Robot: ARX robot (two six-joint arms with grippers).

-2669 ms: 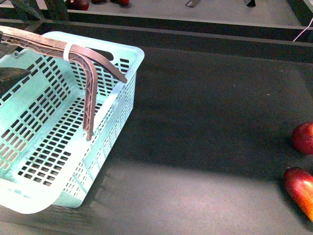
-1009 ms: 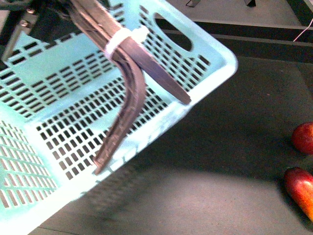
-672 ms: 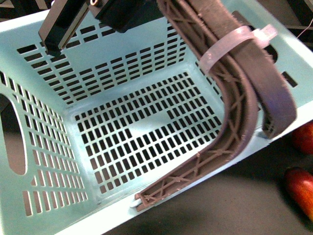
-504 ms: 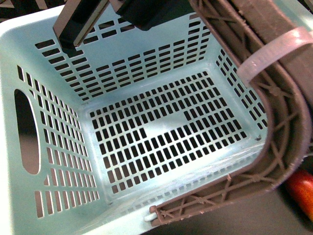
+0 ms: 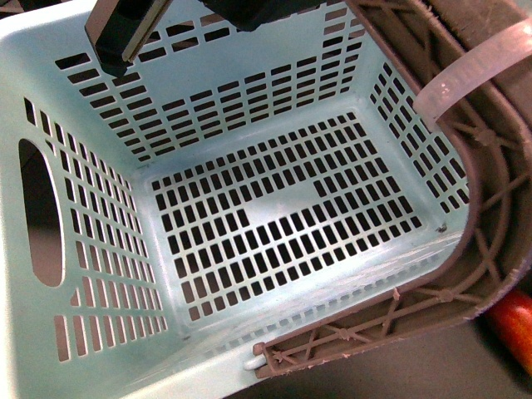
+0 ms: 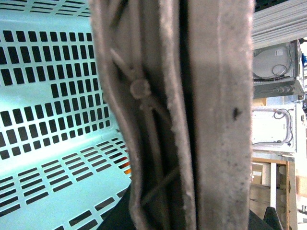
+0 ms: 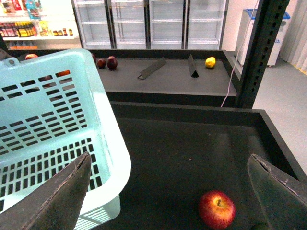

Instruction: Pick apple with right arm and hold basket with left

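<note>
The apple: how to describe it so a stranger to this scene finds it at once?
Find the large turquoise basket above the dark surface. Beside it, not touching, the apple lies there. It is round and red with a yellowish stem patch, nearer than the dark fruits and yellow fruit on the back shelf.

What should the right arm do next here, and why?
Probably lower the right gripper toward the apple, shifting slightly to centre over it. Its jaws stand wide open. The apple lies alone on the dark surface, nearer one finger than the other and clear of the basket, so nothing seems to block a straight descent.
</note>
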